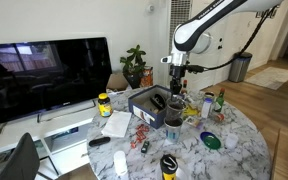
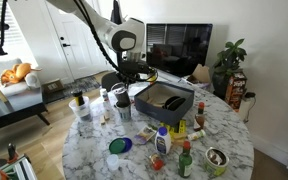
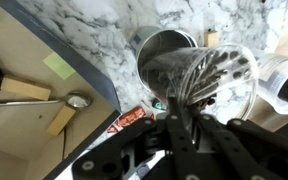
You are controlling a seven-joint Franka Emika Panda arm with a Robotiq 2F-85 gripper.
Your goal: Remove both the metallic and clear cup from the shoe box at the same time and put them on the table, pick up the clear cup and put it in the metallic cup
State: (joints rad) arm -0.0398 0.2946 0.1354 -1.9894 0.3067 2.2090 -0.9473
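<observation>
In the wrist view the claw (image 3: 181, 105) comes in from the bottom edge. It is clenched on the wall of the clear cup (image 3: 224, 75) only, holding it up above the metallic cup. The two cups appear side by side in the upper middle of the frame, the metal one to the left and the see-through one to the right, both with their open mouths facing the camera. They are over the marble surface (image 3: 94, 20), just outside the dark wall of the shoe box (image 3: 59, 45), which fills the left of the frame. The metal one stands on the surface, the see-through one is held clear of it.

Inside the box lie a spoon (image 3: 44, 100), two wooden blocks (image 3: 24, 88) and a small yellow-green note (image 3: 56, 66).

In both exterior views the claw (image 1: 174, 98) (image 2: 124, 92) hangs straight down beside the box (image 1: 149, 100) (image 2: 164, 100), among bottles and other clutter on the round surface (image 1: 239, 150) (image 2: 94, 150).
</observation>
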